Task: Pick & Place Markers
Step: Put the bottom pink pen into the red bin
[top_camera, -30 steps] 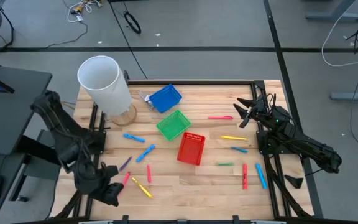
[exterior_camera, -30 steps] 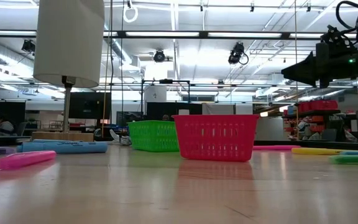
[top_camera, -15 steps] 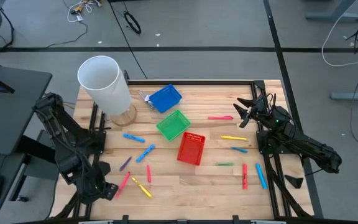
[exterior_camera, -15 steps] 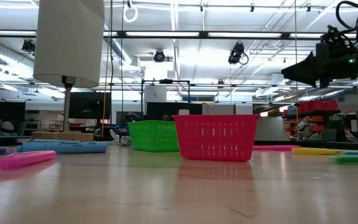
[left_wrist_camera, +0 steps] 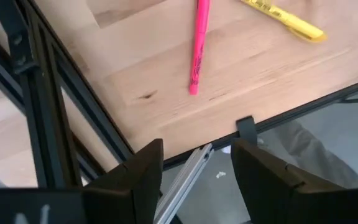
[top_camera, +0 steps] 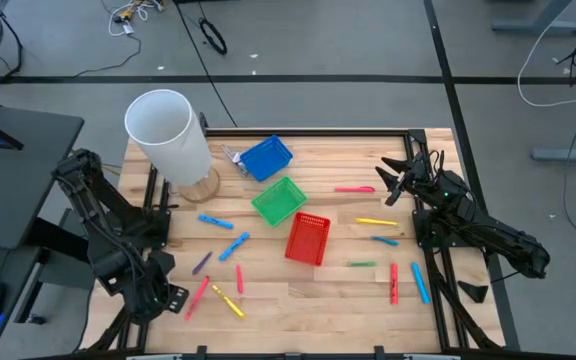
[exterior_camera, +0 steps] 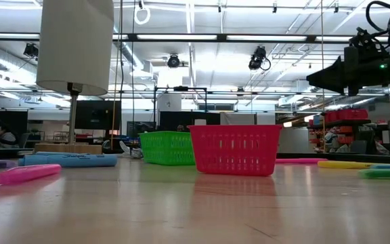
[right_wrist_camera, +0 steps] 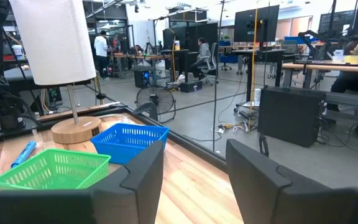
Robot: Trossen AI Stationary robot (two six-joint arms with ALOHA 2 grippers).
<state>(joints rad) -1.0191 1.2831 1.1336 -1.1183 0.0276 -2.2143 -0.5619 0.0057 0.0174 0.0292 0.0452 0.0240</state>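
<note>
Left gripper [top_camera: 171, 299] has pulled back to tabletop's near-left corner, fingers apart, empty, by pink marker [top_camera: 197, 296]. Right gripper [top_camera: 392, 180] unchanged at far-right edge, fingers apart. Other markers [top_camera: 376, 222] lie scattered across tabletop, outside baskets [top_camera: 307, 239].

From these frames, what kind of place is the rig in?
Probably an open robotics lab or workshop: exposed ceiling with strip lights, workbenches with monitors behind the wooden table, cables across the floor, people at desks.
</note>
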